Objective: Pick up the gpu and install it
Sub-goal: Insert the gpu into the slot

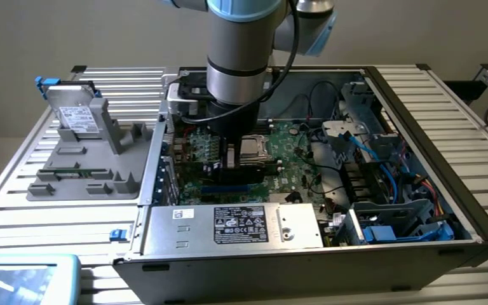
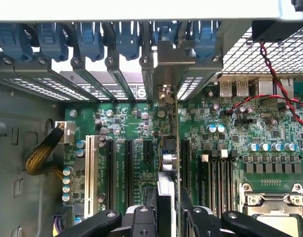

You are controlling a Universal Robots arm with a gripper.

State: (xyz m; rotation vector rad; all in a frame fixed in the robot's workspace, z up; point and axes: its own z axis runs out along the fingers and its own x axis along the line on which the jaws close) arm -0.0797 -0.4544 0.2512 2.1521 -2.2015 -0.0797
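The gpu shows edge-on in the wrist view, standing upright over the motherboard among the black expansion slots. Its silver end bracket lies against the row of rear slot openings. My gripper is shut on the gpu, with a black finger on each side of the card. In the exterior view the gripper reaches down into the open computer case and the gpu is a dark block below it. Whether the card sits fully in its slot I cannot tell.
A grey fixture outside the case, on the exterior view's left, holds a silver hard drive and a thin memory stick. Inside are the power supply, CPU socket, blue slot clips, a white slot and a red cable.
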